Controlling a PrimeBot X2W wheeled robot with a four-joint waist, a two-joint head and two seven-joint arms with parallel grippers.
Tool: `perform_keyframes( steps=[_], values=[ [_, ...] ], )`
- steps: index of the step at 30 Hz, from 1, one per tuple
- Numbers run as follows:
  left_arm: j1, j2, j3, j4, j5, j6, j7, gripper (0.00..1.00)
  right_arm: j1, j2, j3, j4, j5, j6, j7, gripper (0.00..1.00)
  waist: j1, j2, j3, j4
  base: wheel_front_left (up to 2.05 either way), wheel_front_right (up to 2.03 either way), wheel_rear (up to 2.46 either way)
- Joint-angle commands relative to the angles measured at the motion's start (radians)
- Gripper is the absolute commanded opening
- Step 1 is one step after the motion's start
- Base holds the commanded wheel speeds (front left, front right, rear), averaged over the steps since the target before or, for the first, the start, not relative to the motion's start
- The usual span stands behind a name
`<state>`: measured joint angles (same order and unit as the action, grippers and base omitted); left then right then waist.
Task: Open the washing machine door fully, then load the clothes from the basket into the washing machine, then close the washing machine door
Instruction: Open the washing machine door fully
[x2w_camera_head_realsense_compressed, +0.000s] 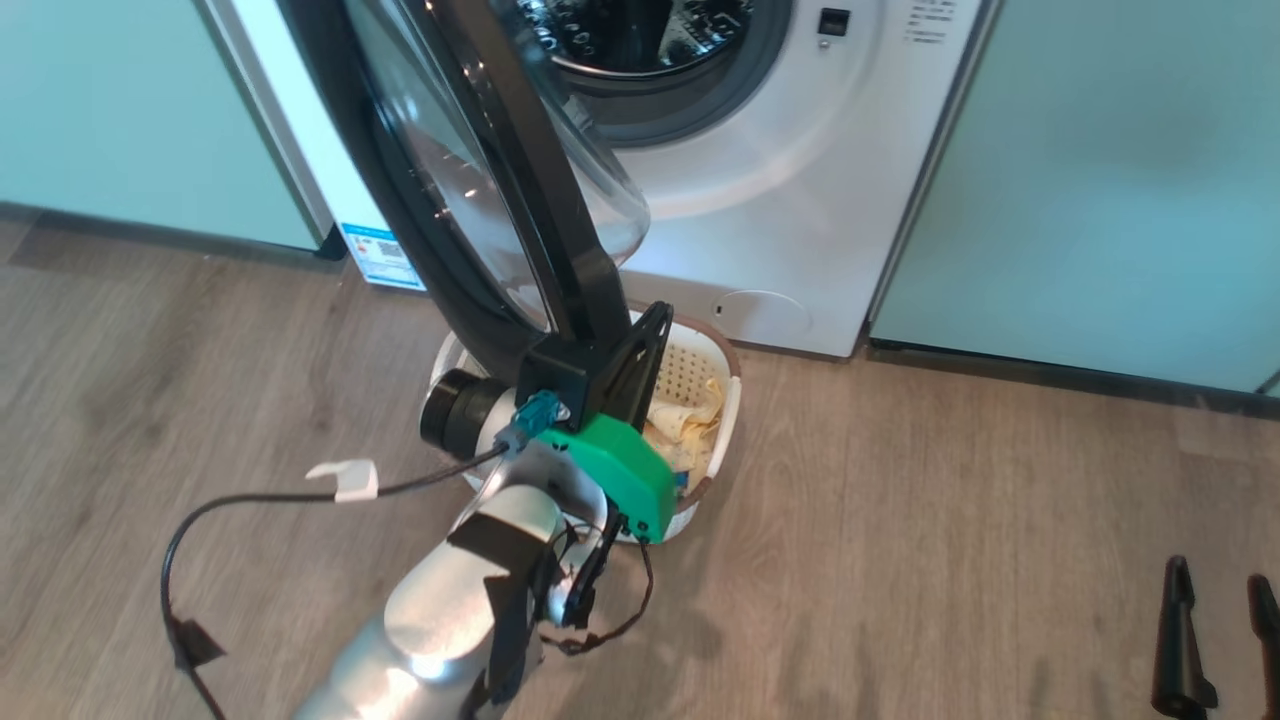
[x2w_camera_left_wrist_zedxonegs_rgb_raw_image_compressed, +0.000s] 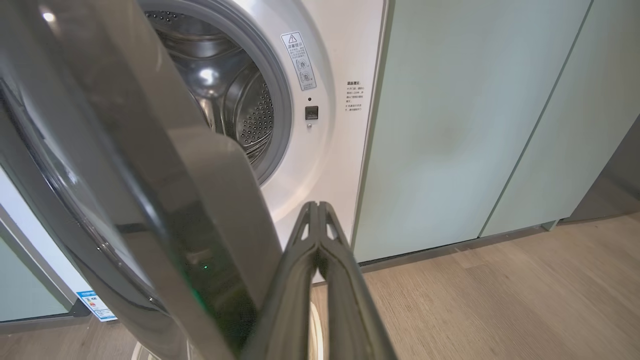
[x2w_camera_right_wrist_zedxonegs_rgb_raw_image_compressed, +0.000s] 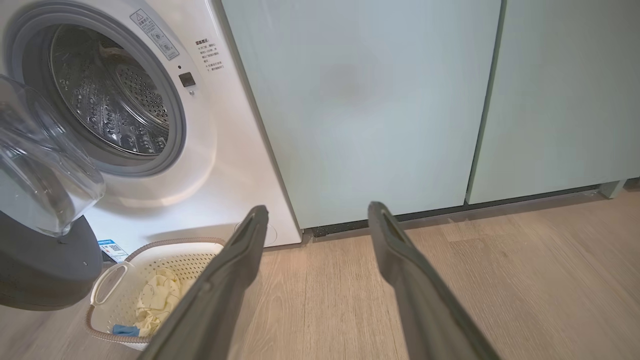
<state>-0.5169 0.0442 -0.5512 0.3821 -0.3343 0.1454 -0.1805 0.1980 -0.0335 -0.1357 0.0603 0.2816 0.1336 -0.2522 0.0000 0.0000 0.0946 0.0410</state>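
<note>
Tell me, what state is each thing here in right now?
washing machine door: open, swung well out.
drum: looks empty.
basket: upright on the floor before the washing machine.
clothes: lying in the basket.
left tool: shut, holding nothing, beside the door's rim.
right tool: open, empty.

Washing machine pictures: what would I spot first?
The big round door stands open across the head view, black-rimmed with bulging glass, and the shut left gripper sits close by its lower edge. On the floor by it is a white basket of yellow clothes, with the shiny steel drum gaping behind.
</note>
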Motion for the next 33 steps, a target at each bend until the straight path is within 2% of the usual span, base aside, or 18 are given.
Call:
perform_keyframes(
  steps=[1, 19, 33],
  values=[
    [-0.018, 0.035, 0.045, -0.039, -0.003, 0.019, -0.009, 0.0, -0.039, -0.017, 0.015, -0.03, 0.004, -0.003, -0.01, 1.0, 0.0, 0.0, 0.002, 0.01, 0.0, 0.0, 0.0],
    [0.141, 0.137, 0.048, -0.249, 0.024, 0.103, 0.027, 0.0, -0.05, -0.017, 0.021, -0.026, 0.002, -0.003, -0.01, 1.0, 0.0, 0.0, 0.016, 0.095, 0.0, 0.0, 0.0],
    [0.272, 0.217, 0.119, -0.36, 0.006, 0.184, 0.041, 0.0, -0.047, -0.017, 0.028, -0.019, -0.001, -0.003, -0.01, 1.0, 0.0, 0.0, -0.002, 0.148, 0.0, 0.0, 0.0]
  ],
)
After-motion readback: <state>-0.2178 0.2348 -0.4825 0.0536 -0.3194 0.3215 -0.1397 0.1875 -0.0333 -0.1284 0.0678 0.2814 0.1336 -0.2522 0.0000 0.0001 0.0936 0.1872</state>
